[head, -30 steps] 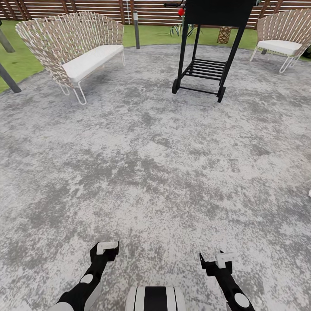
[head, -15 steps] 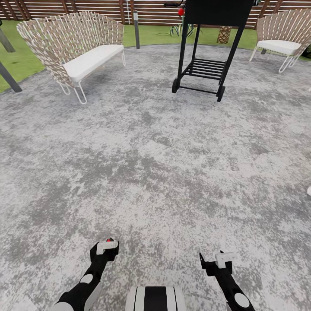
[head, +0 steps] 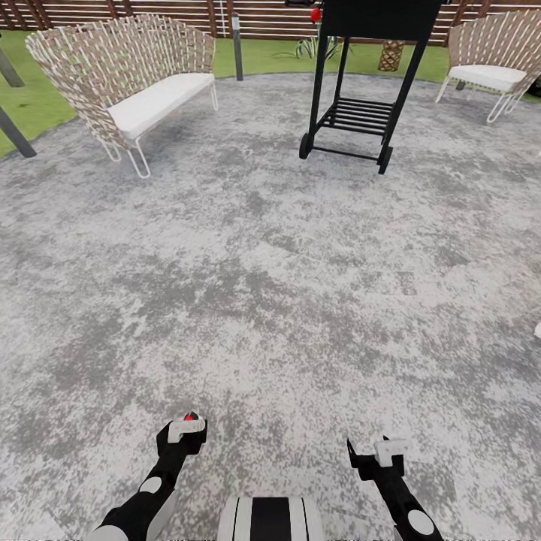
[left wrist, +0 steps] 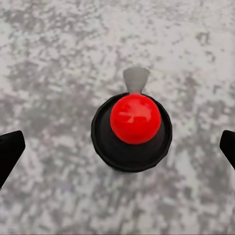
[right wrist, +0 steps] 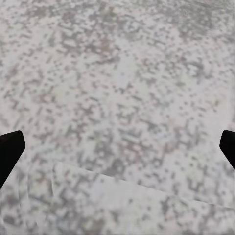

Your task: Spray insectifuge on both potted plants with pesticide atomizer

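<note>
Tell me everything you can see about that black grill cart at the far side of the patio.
The grill cart stands upright at the far edge of the grey speckled patio, between the woven loveseat and the woven chair. It looks like black metal: thin legs, a slatted lower shelf, and small wheels on the near legs. Its dark boxy top is cut off by the picture's edge, with a red knob at its left corner. Nothing touches it but the paving.

- The head view looks forward and down over the grey patio floor (head: 270, 285) toward the fence (head: 150, 9).
- Both wrist views look straight down, close to the same floor.
</note>
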